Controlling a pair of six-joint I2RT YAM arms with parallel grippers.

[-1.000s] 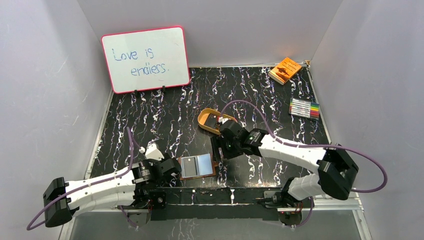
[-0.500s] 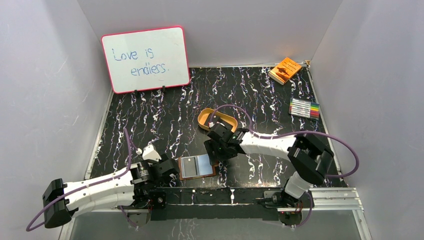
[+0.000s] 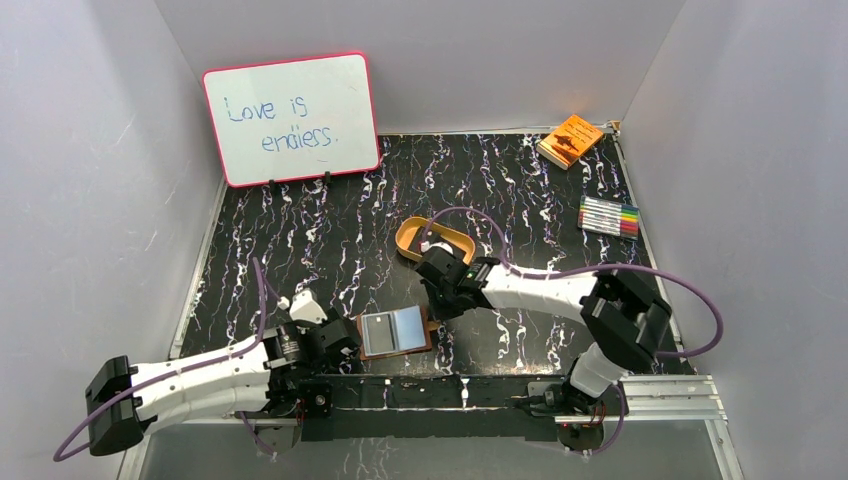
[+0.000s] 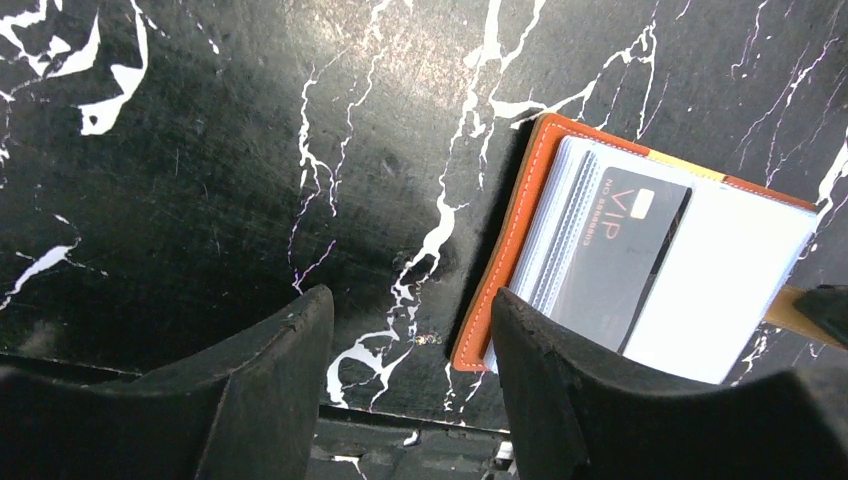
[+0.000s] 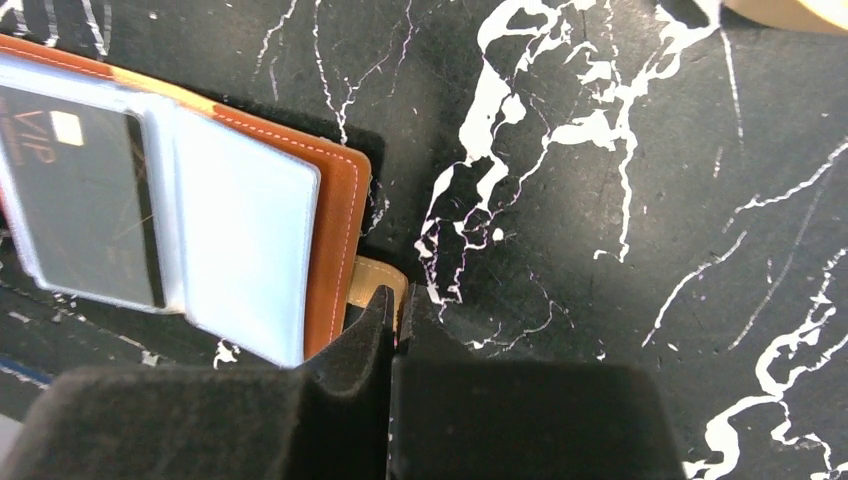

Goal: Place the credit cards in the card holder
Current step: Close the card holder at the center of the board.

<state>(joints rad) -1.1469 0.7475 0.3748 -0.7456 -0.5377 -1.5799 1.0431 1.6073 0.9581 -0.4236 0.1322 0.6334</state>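
The card holder [image 3: 395, 332] lies open near the table's front edge, its orange-brown leather rim [image 4: 512, 240] showing around clear sleeves. A black credit card [image 4: 612, 262] marked VIP sits in a sleeve, and the holder's empty, pale blue-white sleeves lie beside it. The black [image 5: 85, 200] card and the pale [image 5: 245, 250] sleeves also show in the right wrist view. My left gripper [image 4: 410, 312] is open at the holder's left edge, one finger over its corner. My right gripper [image 5: 398, 300] is shut on the holder's tan strap tab [image 5: 378, 277].
A tan oval tray [image 3: 433, 240] stands just behind my right gripper [image 3: 437, 300]. A whiteboard [image 3: 290, 118] leans at the back left, an orange booklet [image 3: 570, 140] lies back right, and markers [image 3: 609, 216] lie at the right. The metal front rail [image 3: 420, 392] runs close below the holder.
My right gripper has come down to the holder's right edge and gone from open to shut on the strap tab. The left arm has barely moved.
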